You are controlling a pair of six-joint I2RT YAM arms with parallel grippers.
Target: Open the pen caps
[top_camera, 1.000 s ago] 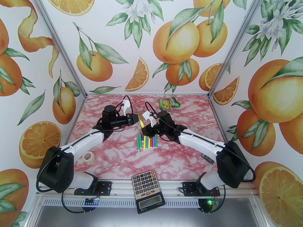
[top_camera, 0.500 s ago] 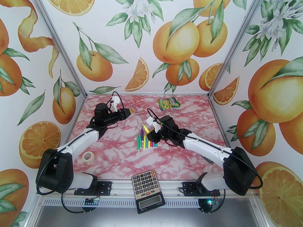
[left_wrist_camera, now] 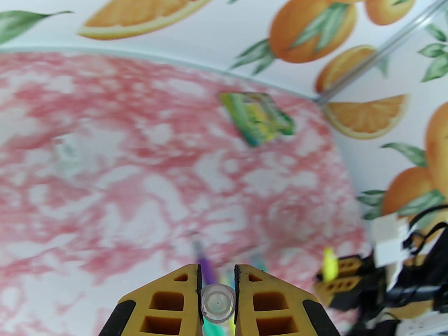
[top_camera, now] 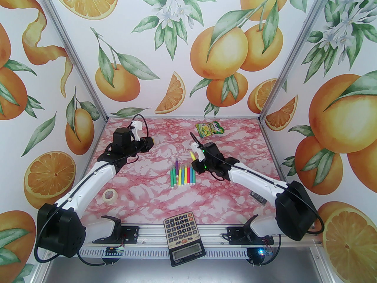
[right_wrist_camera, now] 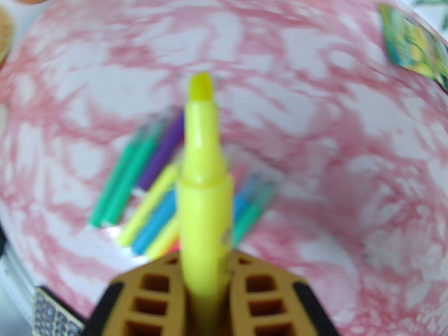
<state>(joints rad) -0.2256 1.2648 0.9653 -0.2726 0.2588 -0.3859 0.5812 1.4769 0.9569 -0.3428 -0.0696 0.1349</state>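
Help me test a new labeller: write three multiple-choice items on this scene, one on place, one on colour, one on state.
1. The calculator lies: A) by the far wall B) at the near edge C) by the right wall.
2. The pen in the right tool is: A) yellow B) purple C) blue.
3. The left tool is: A) open B) shut, empty C) shut on a clear cap.
Key: B, bottom of the top view; A, yellow barrel and tip; C, cap pinched in it.
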